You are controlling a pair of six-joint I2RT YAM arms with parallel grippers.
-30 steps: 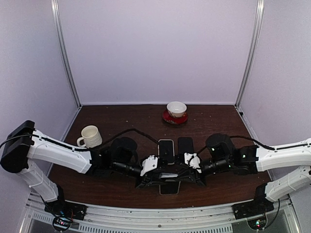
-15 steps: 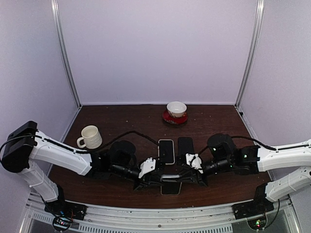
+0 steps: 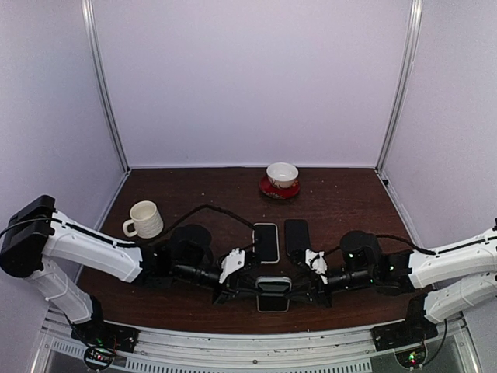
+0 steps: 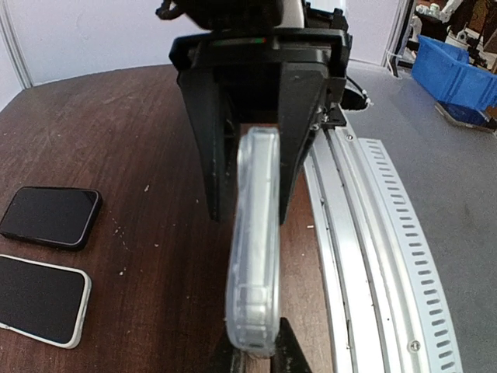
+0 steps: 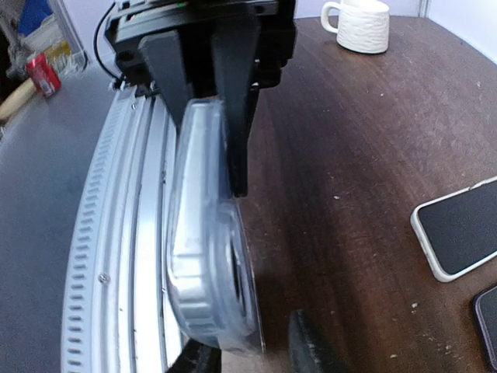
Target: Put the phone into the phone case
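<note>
The clear phone case [image 4: 255, 241] was held on its edge between the two arms, over the near edge of the table [image 3: 349, 194]. I could not tell whether it touched the wood. The left gripper [image 4: 260, 357] was closed tight on one end of the case, with its two black fingers [image 4: 291, 351] pressed against the case's sides.

At the opposite end of the case, the right gripper [image 5: 252, 356] stood with its jaws apart, one on each side of the case. In the right wrist view one finger [image 5: 309, 346] was clearly away from the case wall, so this gripper straddled the case rather than pinching it.

Two phones lay flat on the table just behind the case, side by side and both outside it: a phone with a white border [image 3: 266, 242] (screen dark) and, to the right of it, a black phone [image 3: 296, 237]. A white mug [image 3: 144, 218] stood well to the left of the case and further back. A bowl on a red saucer [image 3: 282, 177] stood far behind the case, near the back wall.
</note>
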